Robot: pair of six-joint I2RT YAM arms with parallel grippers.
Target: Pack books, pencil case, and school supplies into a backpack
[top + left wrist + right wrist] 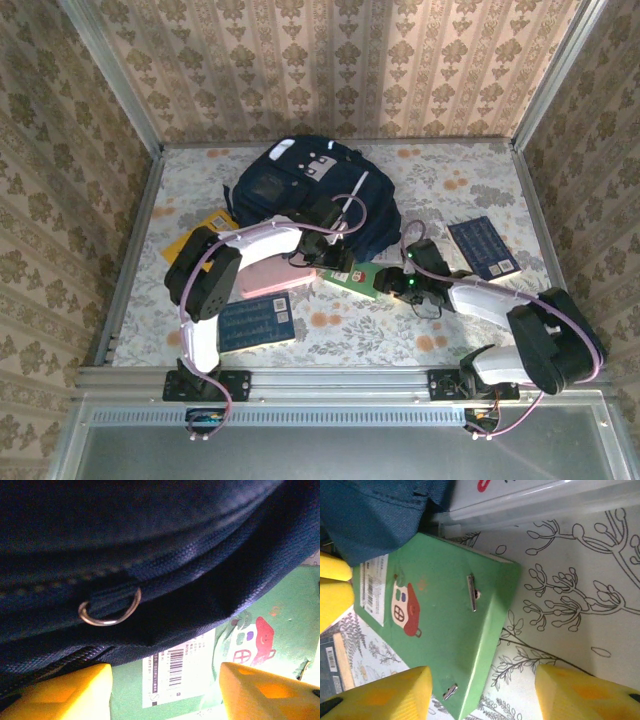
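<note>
Labels: the green pack [445, 630] carries a white barcode sticker [177, 667], its print too small for me to read, beside a red house drawing [407, 612]. It lies on the counter [450, 190], partly beneath the backpack [300, 190] at its near edge. Left pincer [165, 692] and right pincer [485, 690] are both spread and empty.

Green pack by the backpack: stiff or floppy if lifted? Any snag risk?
The green pack looks stiff: crisp edges, flat face, metal clasps. It lies flat, so rolling or tipping seems unlikely. One end sits under the backpack, so a pull may snag on the fabric there.
</note>
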